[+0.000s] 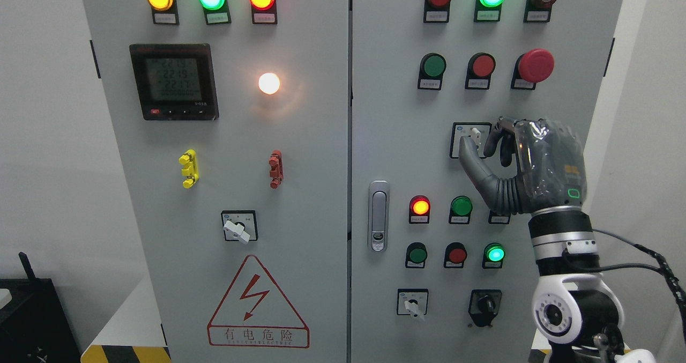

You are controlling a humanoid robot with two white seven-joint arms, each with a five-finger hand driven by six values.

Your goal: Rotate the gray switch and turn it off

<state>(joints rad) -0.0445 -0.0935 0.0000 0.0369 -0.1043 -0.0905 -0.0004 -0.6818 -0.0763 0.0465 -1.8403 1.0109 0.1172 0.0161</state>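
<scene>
The right hand (528, 162) is raised from the lower right against the right-hand door (391, 111) of the grey control cabinet, its back toward the camera. Its fingers are curled inward at the gray switch (475, 134), a small rotary selector with a pale knob on a square plate in the door's upper middle, below the row of green, red and large red mushroom buttons (535, 65). The thumb (471, 156) reaches up from below and lies against the lower left of the plate, its tip at or just under the knob; a dark fingertip (493, 140) sits immediately to the knob's right. The knob thus stands between thumb and fingers in a narrow pinch; whether the pads actually press it cannot be confirmed from this angle. The knob's pointer appears roughly upright. Below the hand, a red indicator lamp (420, 206) is lit, and a green lamp (494, 254) glows lower down. On the left door, the digital meter (173, 81) shows readings. The left hand does not appear.
</scene>
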